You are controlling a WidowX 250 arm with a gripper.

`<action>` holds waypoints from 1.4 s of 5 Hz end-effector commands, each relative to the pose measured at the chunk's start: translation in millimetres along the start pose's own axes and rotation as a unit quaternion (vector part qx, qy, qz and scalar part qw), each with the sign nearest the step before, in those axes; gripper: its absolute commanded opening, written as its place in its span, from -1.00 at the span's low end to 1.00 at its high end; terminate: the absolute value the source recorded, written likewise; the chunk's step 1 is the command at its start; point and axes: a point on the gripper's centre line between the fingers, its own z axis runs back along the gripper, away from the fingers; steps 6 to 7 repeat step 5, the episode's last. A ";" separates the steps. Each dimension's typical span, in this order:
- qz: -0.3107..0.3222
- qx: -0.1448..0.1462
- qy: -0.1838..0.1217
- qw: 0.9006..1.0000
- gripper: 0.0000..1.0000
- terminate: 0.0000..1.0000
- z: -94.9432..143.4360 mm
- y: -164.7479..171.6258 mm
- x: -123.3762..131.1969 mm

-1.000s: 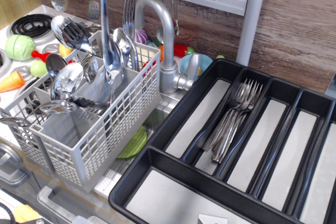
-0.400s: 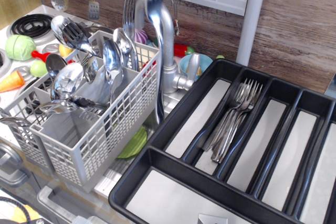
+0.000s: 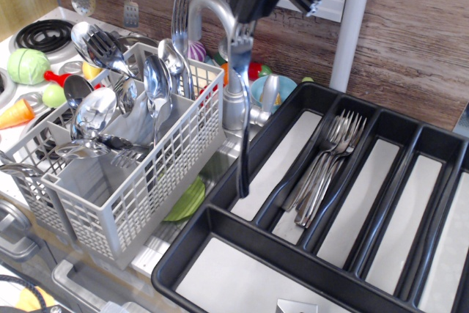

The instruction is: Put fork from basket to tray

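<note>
My black gripper (image 3: 246, 18) hangs at the top centre and is shut on the tine end of the steel fork (image 3: 241, 122). The fork hangs upright with its slim handle pointing down, and its tip is over the left rim of the black tray (image 3: 220, 225). The grey lattice basket (image 3: 139, 181) stands to the left, apart from the gripper, and holds several spoons (image 3: 156, 82) and a fork (image 3: 179, 23) upright. Several forks (image 3: 326, 166) lie in one long compartment of the tray.
A steel faucet (image 3: 229, 93) rises right behind the hanging fork, between basket and tray. Toy vegetables (image 3: 28, 65) and a stove burner (image 3: 44, 33) lie at far left. A green plate (image 3: 187, 201) sits in the sink under the basket. A grey post (image 3: 350, 27) stands behind the tray.
The gripper has come down into view and moved right with the fork, from above the basket to over the tray's left rim. The fork hangs lower now.
</note>
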 end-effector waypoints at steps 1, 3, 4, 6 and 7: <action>-0.005 -0.024 -0.004 1.000 -1.00 -1.00 0.9 -17.8 17.7; -0.038 -0.029 -0.028 0.998 -1.00 -1.00 -19.3 -25.9 32.6; -0.038 -0.031 -0.039 0.998 -1.00 -1.00 -21.0 -32.0 39.6; -0.036 -0.043 -0.050 0.997 -1.00 1.00 -31.6 -32.5 41.1; -0.036 -0.043 -0.050 0.997 -1.00 1.00 -31.6 -32.5 41.1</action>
